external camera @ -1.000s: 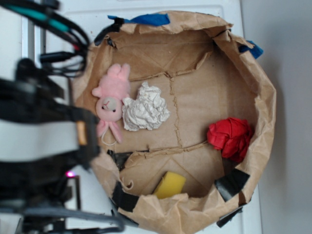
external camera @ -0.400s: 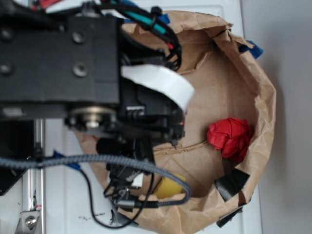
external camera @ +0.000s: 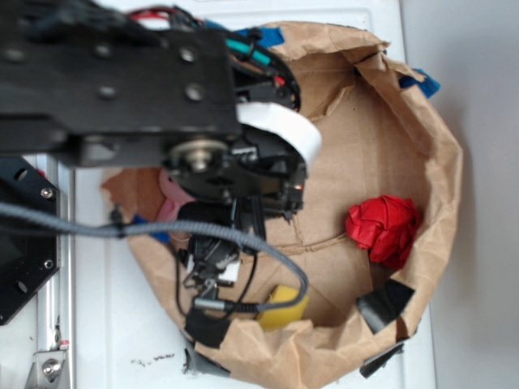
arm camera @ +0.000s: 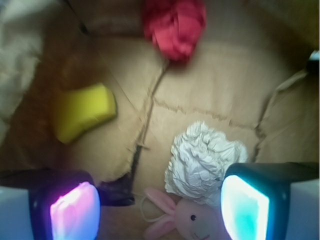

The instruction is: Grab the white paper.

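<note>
In the wrist view the white paper (arm camera: pixel 202 160), a crumpled off-white ball, lies on the brown paper floor just beyond my right fingertip, touching the pink plush bunny (arm camera: pixel 192 220). My gripper (arm camera: pixel 159 212) hangs open above them, its glowing pads wide apart, with the bunny's head between them and nothing held. In the exterior view the black arm hides the white paper; only a bit of the bunny (external camera: pixel 172 203) shows beside it, and my gripper cannot be made out under the arm.
A red crumpled paper ball (external camera: pixel 381 228) sits at the right wall of the brown paper bag (external camera: pixel 442 162). A yellow sponge (external camera: pixel 285 308) lies near the front rim. Black tape pieces (external camera: pixel 385 306) hold the bag's edge.
The arm swung in from the left over the bag and now covers the white paper and most of the bunny in the exterior view. The bag's left edge has shifted slightly.
</note>
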